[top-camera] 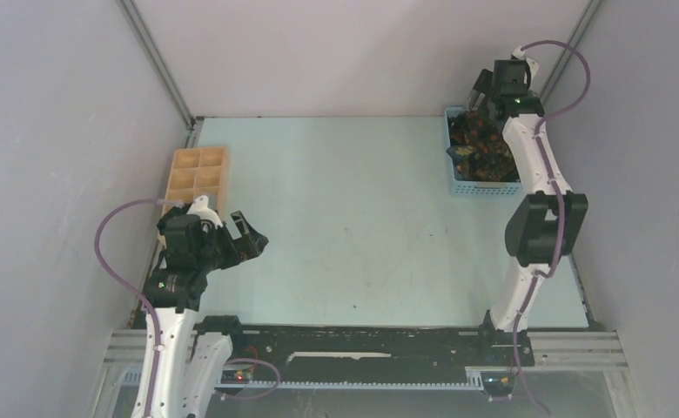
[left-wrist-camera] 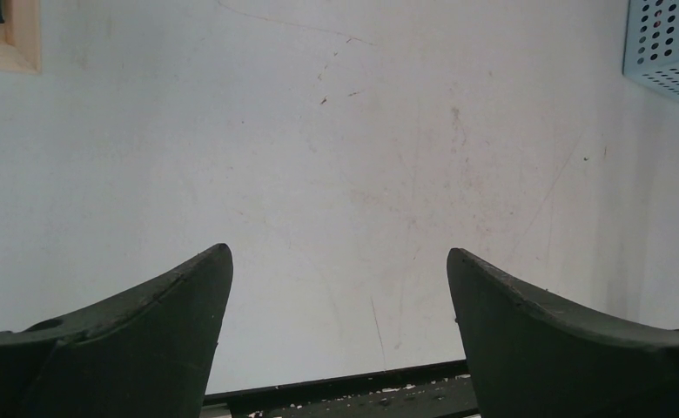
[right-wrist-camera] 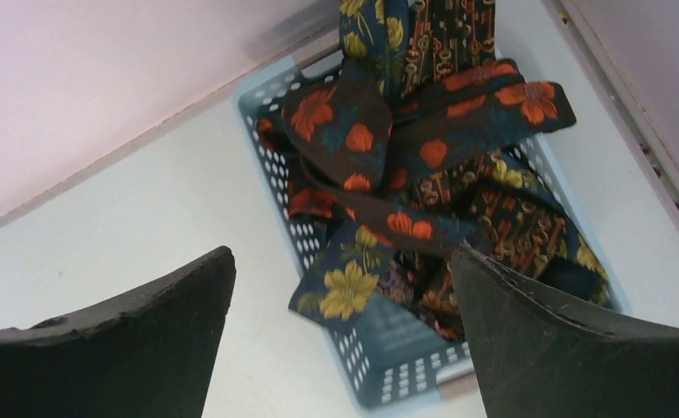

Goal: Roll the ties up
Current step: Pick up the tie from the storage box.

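The pale blue-green table (top-camera: pixel 362 226) is faintly scuffed and carries two things, well apart. A pale wooden compartment tray (top-camera: pixel 172 178) lies at the far left edge, and a blue mesh basket (top-camera: pixel 484 186) sits in the far right corner.

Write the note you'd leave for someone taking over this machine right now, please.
Pincers: the left pincer is open and empty, hovering over the bare table near the tray. The right pincer is open and empty, above the basket at the far right corner.
Things: the ties lie tangled in the basket, one end draped over its rim.
Done: nothing yet; no tie is out or rolled.
Left: lift a tie out, lay it flat, roll it, then repeat for the others.
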### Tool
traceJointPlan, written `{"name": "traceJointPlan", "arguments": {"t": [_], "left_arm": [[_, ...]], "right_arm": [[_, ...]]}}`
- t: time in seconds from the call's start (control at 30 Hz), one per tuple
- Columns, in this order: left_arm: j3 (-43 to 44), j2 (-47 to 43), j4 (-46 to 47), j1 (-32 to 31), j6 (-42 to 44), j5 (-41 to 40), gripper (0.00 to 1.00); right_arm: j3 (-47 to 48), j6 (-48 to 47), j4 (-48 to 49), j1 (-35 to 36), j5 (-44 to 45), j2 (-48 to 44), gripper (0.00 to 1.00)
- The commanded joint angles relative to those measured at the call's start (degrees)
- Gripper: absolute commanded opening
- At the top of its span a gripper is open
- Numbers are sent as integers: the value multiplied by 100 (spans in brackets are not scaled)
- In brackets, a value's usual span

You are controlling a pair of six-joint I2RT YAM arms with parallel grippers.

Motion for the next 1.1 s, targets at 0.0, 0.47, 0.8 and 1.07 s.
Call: {"name": "traceJointPlan", "arguments": {"t": [0.0, 0.47, 0.8, 1.07], "left_arm": [[-49, -10, 136, -17, -55, 70, 100], [-41, 67, 113, -18, -29, 99, 100], [-41, 106, 107, -14, -20, 118, 100], [-54, 52, 119, 5, -37, 104, 100]], "right_arm": [[1264, -21, -519, -179, 24, 941, 97], [2985, -39, -357, -171, -445, 3067, 93], [2872, -430, -325, -145, -46, 3130, 35], [2733, -1011, -238, 231, 610, 2147, 14]]}}
